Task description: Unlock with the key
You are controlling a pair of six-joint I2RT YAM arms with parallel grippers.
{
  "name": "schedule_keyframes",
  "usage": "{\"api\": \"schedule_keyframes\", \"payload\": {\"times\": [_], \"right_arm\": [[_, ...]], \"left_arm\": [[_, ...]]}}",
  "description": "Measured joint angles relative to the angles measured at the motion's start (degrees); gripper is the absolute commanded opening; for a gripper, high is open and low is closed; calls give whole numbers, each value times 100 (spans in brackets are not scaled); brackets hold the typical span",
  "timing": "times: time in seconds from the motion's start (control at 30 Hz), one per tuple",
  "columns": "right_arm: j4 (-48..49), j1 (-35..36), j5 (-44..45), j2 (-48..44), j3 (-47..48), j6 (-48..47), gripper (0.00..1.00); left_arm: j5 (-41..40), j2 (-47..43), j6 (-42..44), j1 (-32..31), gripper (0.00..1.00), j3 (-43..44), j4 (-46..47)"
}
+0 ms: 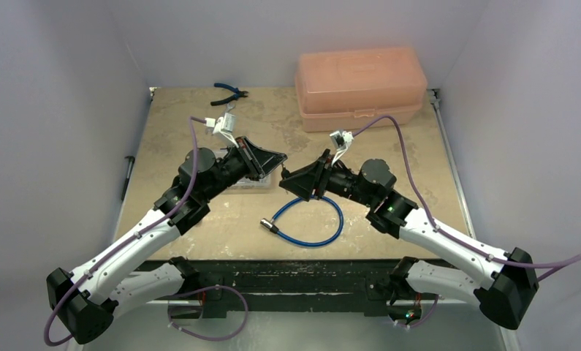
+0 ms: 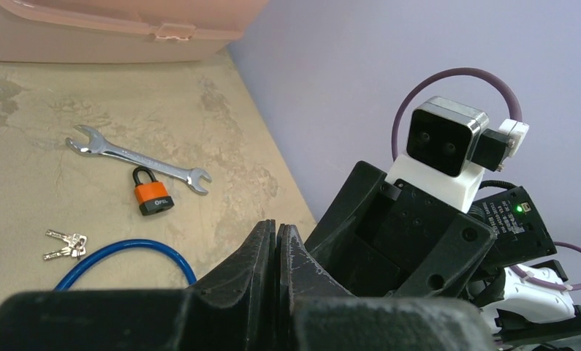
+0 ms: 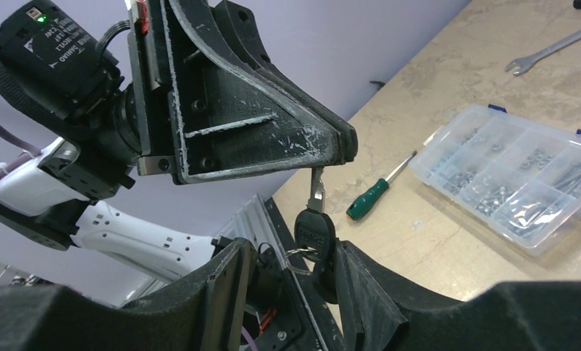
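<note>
left gripper (image 3: 342,146) pinches key (image 3: 315,232), facing right gripper (image 3: 291,252)

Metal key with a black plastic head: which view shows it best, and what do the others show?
Right wrist view: the metal key with a black plastic head hangs close up, blade pinched by the left gripper, head between the right gripper's open fingers. The top view shows it small, between the gripper tips; the left wrist view does not show it.

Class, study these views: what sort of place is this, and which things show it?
Likely a robot test bench: a walled-in table with a left arm and right arm at its near edge, and a wrench, a screwdriver and a parts box lying on it.
</note>
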Motion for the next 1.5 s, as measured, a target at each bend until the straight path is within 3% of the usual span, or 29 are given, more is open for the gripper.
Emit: {"api": "schedule_keyframes", "payload": {"times": [0.27, 0.43, 0.53, 0.8, 1.1, 1.23, 1.5], "right_arm": [[111, -7, -74, 24, 0, 94, 49], [155, -4, -57, 116, 2, 188, 75], [-11, -4, 90, 120, 39, 208, 81], [-658, -4, 483, 107, 400, 116, 62], [-841, -2, 535, 107, 446, 120, 53], [-848, 0, 535, 136, 446, 122, 44], [-852, 11, 533, 308, 540, 118, 39]], "left_arm": [[-20, 0, -20, 0, 0, 0, 35], [-35, 0, -52, 0, 0, 0, 44], [-52, 0, -50, 0, 0, 0, 44], [-205, -13, -48, 0, 0, 0, -4], [-291, -13, -50, 0, 0, 0, -2], [-291, -13, -50, 0, 0, 0, -2], [-308, -13, -52, 2, 0, -31, 4]]}}
